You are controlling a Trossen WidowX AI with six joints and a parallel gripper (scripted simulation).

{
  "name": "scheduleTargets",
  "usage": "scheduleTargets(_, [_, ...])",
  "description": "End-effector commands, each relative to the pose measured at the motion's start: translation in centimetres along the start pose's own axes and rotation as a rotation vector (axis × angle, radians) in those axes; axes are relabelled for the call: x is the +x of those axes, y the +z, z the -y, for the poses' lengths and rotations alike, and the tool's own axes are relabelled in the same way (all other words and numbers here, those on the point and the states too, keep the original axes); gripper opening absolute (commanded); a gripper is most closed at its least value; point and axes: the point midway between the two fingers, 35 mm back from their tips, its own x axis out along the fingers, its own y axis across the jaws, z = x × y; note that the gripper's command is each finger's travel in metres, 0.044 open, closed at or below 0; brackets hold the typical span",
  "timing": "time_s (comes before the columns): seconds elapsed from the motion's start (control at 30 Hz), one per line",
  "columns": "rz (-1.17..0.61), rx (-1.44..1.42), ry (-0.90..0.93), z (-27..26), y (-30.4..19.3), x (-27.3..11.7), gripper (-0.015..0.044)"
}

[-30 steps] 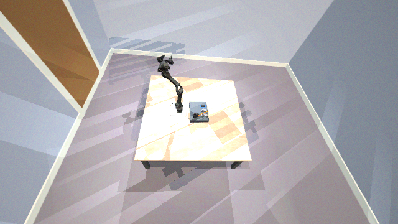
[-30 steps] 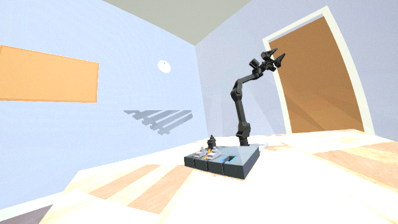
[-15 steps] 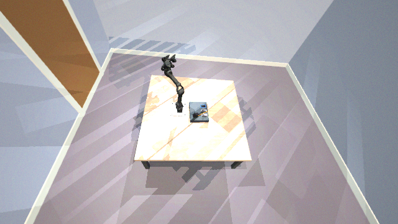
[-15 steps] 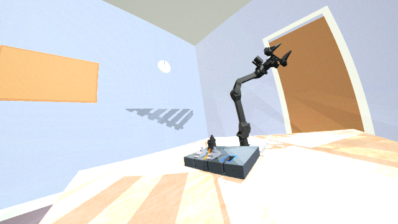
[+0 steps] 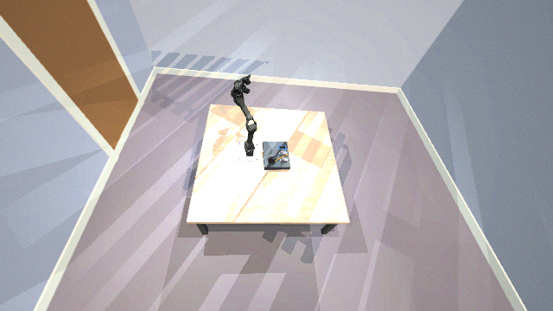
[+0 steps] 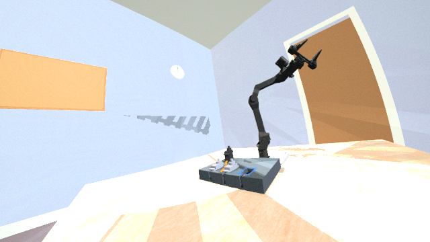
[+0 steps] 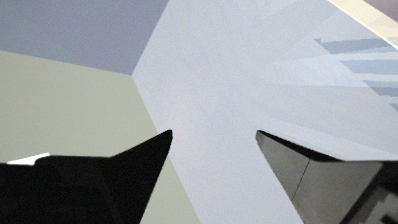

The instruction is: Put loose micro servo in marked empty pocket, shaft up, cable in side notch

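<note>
A table (image 5: pixel 268 203) stands in the middle of the room. The arm's base (image 5: pixel 250 149) sits on it, nearer the far edge, and in the top view the deck (image 5: pixel 276 155) lies on the table just to the right of the base. In the exterior view the deck (image 6: pixel 262 173) is in front of the base. The marked pocket (image 6: pixel 247 171) is in the deck's top; two mounted servos (image 6: pixel 223 165) stand on the deck to its left. The arm rises from the base and leans away from the deck, toward the door (image 6: pixel 342 91). The gripper (image 6: pixel 306 51) is high above the table, well apart from the deck, with its fingers spread wide and nothing between them. A clock (image 6: pixel 177 71) hangs on the wall to the left of the arm.
</note>
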Motion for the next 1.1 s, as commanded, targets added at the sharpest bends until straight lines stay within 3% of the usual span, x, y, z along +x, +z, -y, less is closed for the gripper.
scheduleTargets(0.0, [0.032, -0.124, 0.011, -0.2, 1.8, 1.6, 0.044])
scheduleTargets(0.53, [0.184, -0.575, -0.002, -1.5, 9.7, 6.2, 0.044])
scheduleTargets(1.07, [0.325, -0.856, -0.056, -3.4, 16.7, 8.5, 0.044])
